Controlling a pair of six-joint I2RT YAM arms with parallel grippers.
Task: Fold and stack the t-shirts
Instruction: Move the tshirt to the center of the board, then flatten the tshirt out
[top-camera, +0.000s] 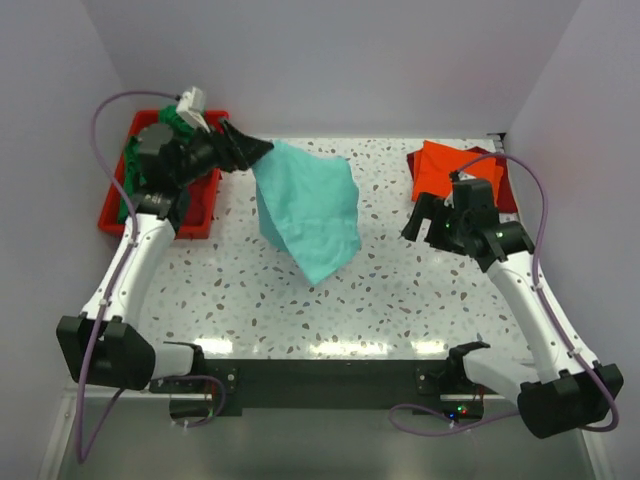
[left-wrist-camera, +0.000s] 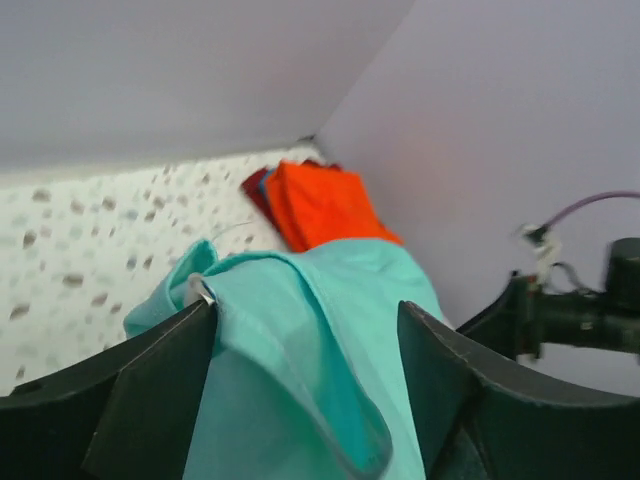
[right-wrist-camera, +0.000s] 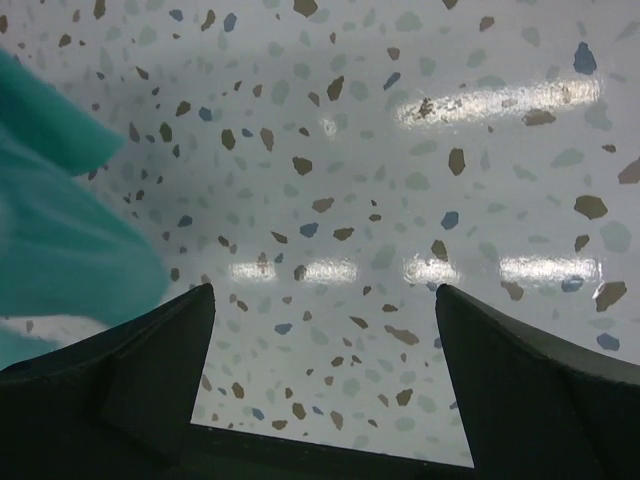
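A light teal t-shirt (top-camera: 310, 210) hangs in a loose bunch over the middle of the table, its top edge at my left gripper (top-camera: 250, 152). In the left wrist view the left gripper (left-wrist-camera: 307, 305) is open; the teal t-shirt (left-wrist-camera: 300, 340) lies between the jaws, one fold caught on the left finger (left-wrist-camera: 165, 380). A folded orange t-shirt (top-camera: 450, 170) (left-wrist-camera: 325, 205) lies on a dark red t-shirt (top-camera: 508, 195) (left-wrist-camera: 255, 185) at the back right. My right gripper (top-camera: 418, 222) (right-wrist-camera: 325, 290) hovers open and empty over bare table, the teal t-shirt (right-wrist-camera: 60, 230) to its left.
A red plastic tray (top-camera: 115, 215) with green cloth (top-camera: 130, 160) in it stands at the back left, under my left arm. White walls close in the table on three sides. A cable (top-camera: 110, 110) loops from the left arm.
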